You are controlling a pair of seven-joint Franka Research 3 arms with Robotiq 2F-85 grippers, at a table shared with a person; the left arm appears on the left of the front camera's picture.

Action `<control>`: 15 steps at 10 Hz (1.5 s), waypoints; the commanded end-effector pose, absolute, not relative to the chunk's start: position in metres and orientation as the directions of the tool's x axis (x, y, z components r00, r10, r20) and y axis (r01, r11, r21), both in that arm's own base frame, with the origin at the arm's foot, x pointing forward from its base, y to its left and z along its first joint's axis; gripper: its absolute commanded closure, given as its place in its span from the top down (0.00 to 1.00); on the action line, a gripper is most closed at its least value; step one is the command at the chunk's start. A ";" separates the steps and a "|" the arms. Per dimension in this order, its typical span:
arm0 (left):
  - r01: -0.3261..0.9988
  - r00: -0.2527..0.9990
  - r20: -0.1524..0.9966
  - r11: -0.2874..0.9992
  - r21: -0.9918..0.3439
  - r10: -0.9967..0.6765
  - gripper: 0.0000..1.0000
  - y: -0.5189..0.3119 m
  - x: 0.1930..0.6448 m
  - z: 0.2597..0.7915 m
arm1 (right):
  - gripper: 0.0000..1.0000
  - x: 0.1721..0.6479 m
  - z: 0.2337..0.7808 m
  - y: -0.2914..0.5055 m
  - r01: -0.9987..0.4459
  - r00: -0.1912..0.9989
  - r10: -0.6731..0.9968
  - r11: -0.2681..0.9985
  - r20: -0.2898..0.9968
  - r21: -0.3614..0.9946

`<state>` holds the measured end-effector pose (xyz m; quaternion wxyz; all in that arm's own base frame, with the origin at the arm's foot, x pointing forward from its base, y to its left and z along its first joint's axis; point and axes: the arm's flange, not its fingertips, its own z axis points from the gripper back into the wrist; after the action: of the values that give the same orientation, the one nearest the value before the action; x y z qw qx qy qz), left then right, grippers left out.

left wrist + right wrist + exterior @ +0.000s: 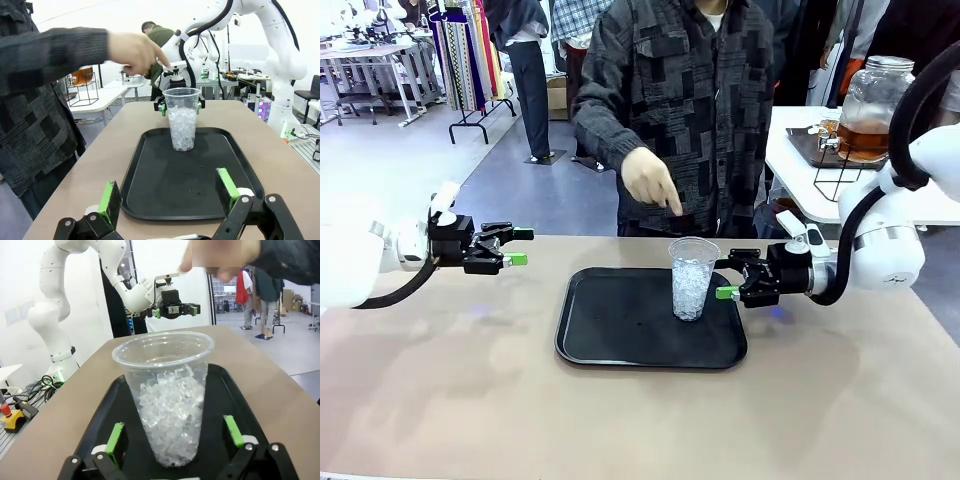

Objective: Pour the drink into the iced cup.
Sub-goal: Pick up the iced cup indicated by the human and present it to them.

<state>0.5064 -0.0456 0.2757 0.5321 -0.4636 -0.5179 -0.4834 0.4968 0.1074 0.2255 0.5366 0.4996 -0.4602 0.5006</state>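
Observation:
A clear plastic cup (pixel 692 280) mostly full of crushed ice stands upright on the right part of a black tray (pixel 620 340). My right gripper (pixel 726 278) is open just to the right of the cup, at its mid height, without touching it. In the right wrist view the cup (pixel 167 395) stands close ahead of that gripper (pixel 175 437). My left gripper (pixel 518 247) hangs open left of the tray, holding nothing; its wrist view looks across the tray at the cup (pixel 182 120). The amber drink sits in a lidded glass jar (pixel 870 105) on a wire stand on a side table.
A person stands at the far side of the table, one hand (pixel 650 180) held in the air above the cup with fingers pointing down. The white side table (pixel 800 170) with the jar lies beyond the tan table's back right.

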 end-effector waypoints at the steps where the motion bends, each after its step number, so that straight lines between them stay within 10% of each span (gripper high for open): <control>1: 0.994 -0.006 1.000 0.106 0.009 -0.030 1.00 -0.046 0.506 0.278 | 1.00 0.501 0.227 0.117 -0.996 0.094 0.093 0.011 0.991 0.093; 15: 0.994 -0.006 1.000 0.106 0.009 -0.030 1.00 -0.046 0.506 0.278 | 1.00 0.495 0.233 0.161 -0.983 0.161 0.136 -0.067 0.978 0.171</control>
<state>0.5064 -0.0456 0.2757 0.5321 -0.4636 -0.5179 -0.4834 0.4907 0.1539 0.2268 0.5394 0.5259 -0.4178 0.5079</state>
